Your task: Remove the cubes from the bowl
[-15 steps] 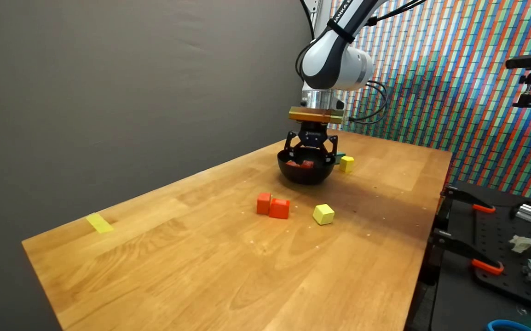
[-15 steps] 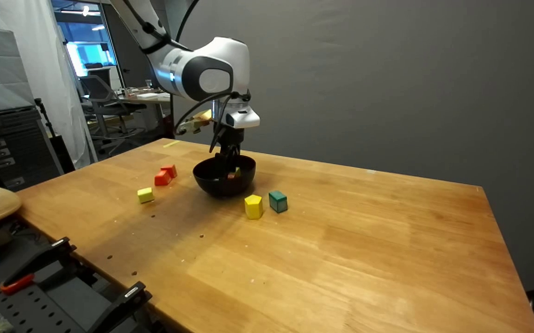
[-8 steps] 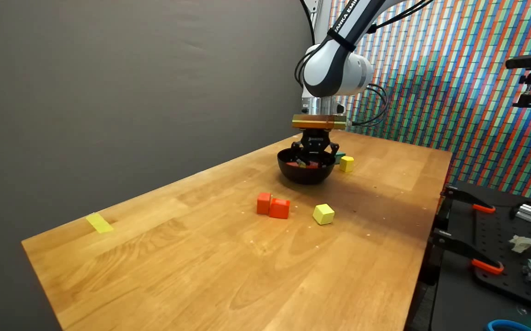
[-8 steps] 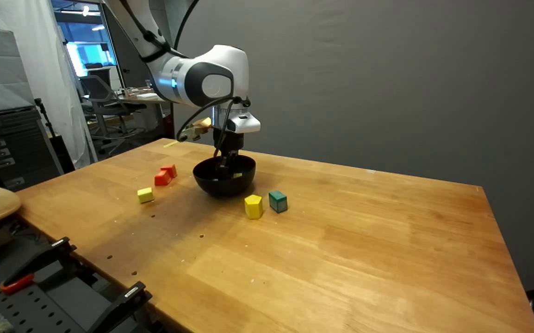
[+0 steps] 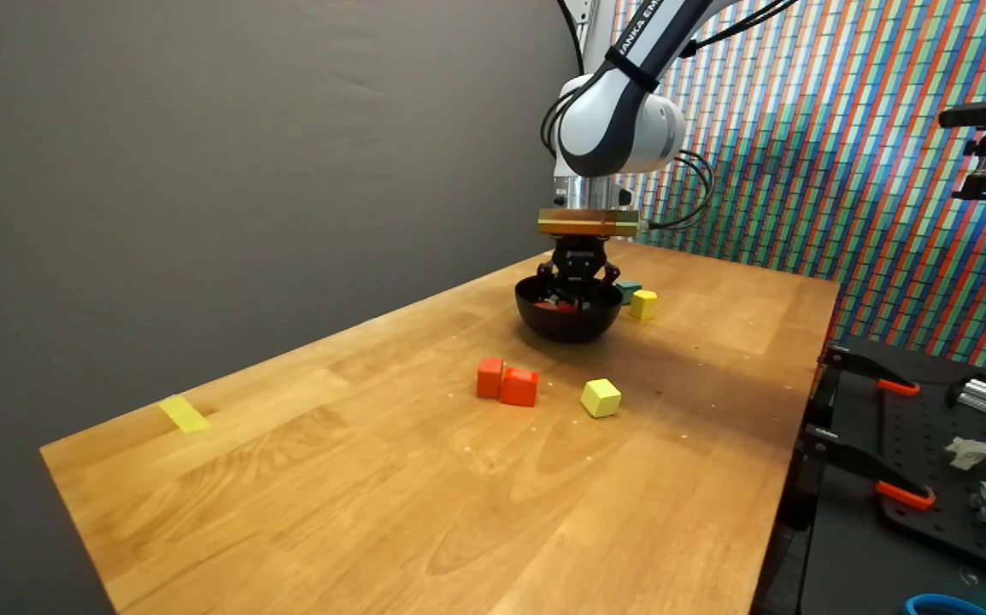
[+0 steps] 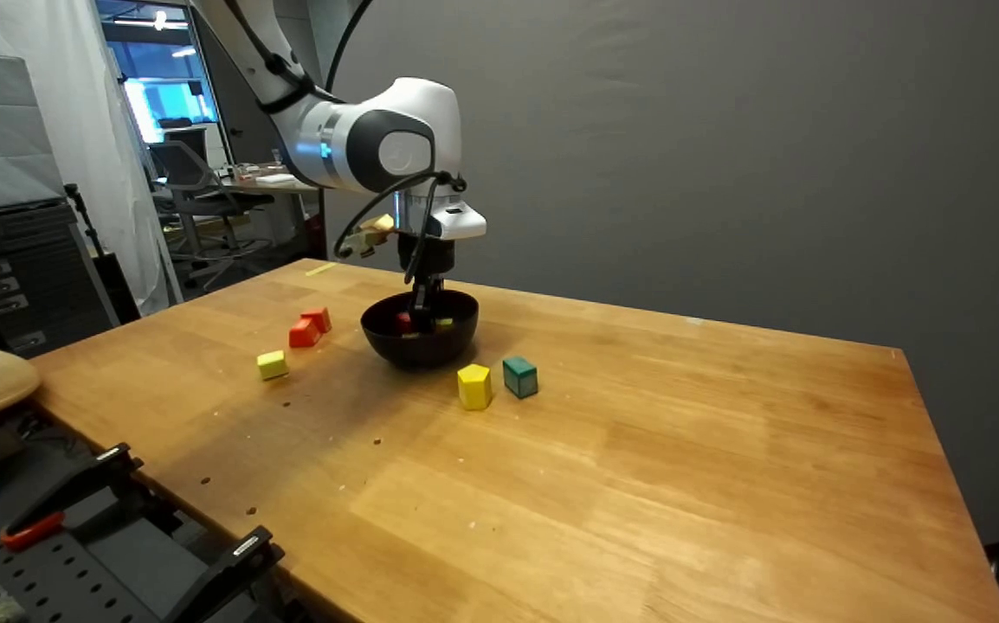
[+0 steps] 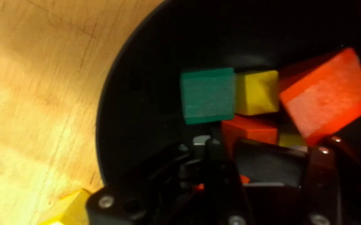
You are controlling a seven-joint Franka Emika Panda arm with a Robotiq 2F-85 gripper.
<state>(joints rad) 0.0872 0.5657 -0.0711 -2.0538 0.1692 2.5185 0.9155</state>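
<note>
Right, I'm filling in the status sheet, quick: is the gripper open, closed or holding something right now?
Gripper: closed, down inside the bowl; whether anything is pinched in it cannot be told.

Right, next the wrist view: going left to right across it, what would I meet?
Wooden tabletop, outer yellow block on it, black bowl, then inside it: teal-green block, inner yellow block, far-right orange-red block.
</note>
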